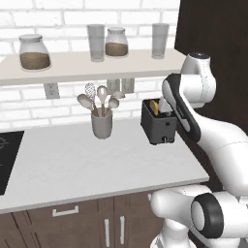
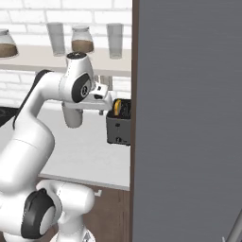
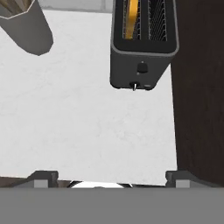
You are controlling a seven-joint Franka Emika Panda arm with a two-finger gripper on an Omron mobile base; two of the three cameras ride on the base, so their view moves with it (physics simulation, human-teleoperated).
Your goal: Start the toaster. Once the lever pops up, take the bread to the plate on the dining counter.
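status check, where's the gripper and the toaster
Gripper open, empty, hanging above the counter short of the toaster. Bread sits in left slot. Nothing between gripper and toaster front.

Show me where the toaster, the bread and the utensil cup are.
toaster (image 3: 140, 70): hand view, on its dark front face above the controls.
bread (image 3: 132, 15): hand view, on the golden crust edge in one slot.
utensil cup (image 1: 102, 125): left base view, on its grey side wall.
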